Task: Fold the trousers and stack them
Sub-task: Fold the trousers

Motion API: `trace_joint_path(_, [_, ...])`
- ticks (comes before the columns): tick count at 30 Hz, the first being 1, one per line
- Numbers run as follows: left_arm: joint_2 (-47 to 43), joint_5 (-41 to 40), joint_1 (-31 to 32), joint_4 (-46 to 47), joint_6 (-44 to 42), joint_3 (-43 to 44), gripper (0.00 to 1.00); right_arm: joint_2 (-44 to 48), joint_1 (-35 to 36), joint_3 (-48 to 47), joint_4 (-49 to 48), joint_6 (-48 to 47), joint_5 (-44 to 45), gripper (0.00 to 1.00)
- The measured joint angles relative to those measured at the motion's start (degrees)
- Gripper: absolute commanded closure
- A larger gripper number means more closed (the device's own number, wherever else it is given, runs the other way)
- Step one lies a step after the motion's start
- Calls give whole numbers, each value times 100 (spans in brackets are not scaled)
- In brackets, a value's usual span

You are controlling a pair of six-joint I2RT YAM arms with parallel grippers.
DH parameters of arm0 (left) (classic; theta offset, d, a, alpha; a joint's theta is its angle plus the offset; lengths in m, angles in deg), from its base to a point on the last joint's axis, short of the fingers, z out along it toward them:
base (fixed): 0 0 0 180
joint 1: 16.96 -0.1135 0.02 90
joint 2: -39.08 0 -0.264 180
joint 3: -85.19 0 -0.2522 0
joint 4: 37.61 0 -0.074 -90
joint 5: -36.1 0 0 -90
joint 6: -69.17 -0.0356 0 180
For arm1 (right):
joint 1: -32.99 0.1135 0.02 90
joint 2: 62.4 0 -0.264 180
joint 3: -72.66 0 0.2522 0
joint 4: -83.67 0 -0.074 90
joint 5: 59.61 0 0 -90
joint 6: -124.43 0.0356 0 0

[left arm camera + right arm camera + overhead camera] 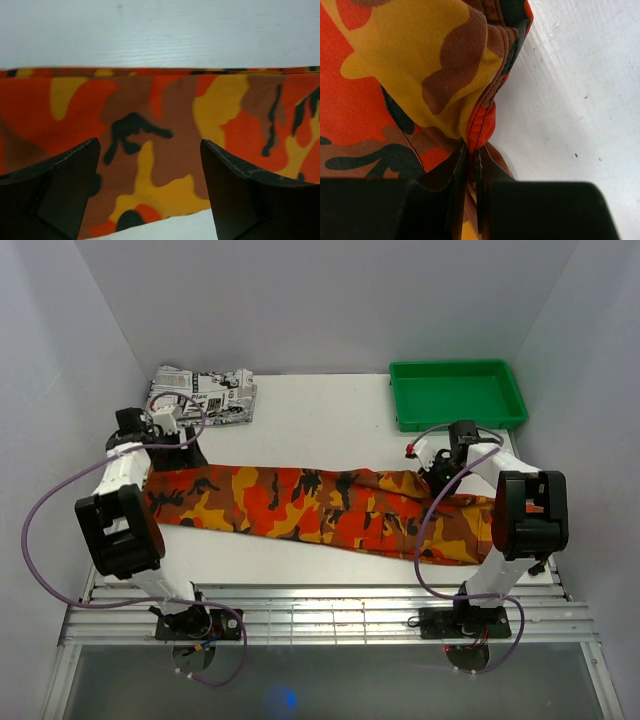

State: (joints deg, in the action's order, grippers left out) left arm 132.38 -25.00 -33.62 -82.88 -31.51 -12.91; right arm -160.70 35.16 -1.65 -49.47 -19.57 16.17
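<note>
The right jaws are pressed almost together, and between them is a pinched fold of the trousers (395, 65), with a stitched hem in red and brown. The cloth is a woven twill with fine ribs, printed in orange, yellow, brown and black patches. Beside this fold the white bench (580, 100) shows small dark specks.

The left jaws stand wide apart over the trousers and hold nothing. Their two black, wedge-shaped fingers (65, 190) frame the flat cloth, and they do not touch it. The far edge of the cloth is straight there.

From above, we see the trousers lying as one long band across the bench, from the left arm (120, 520) to the right arm (525, 510), wrinkled near the right end. Behind the band there is open white surface. A folded newspaper-print garment (205, 395) lies at the far left and a green tray (455, 390) at the far right, both apart from the trousers.
</note>
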Motion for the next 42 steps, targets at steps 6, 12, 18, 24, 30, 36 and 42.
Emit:
trace_joint_path(6, [1401,-35,-1167,-1001,-852,1266,10,-479,-68,-599,549,-42,-9,41])
trace_joint_path(12, [2208,-31,-1954,-1495,-1436,2190,11,-887,-199,-1182,1047,214,-142,43])
trace_joint_path(18, [2481,-83,-1978,-1670,-1792,2312,12,-1119,-337,-2109,1440,955,-612,42])
trace_joint_path(24, [2732,59,-1937,-1690,-1893,2306,14,-1668,-232,-2931,1554,1528,-1213,38])
trace_joint_path(30, [2747,203,-1937,-1692,-1875,2297,39,-2378,24,-3064,1613,1869,-1475,81])
trace_joint_path(36, [2754,271,-1963,-1532,-1862,2031,92,-2380,170,-3053,1471,2048,-1246,92])
trace_joint_path(42, [2754,328,-2098,-1580,-1893,2048,91,-2295,245,-3018,1134,2173,-946,53])
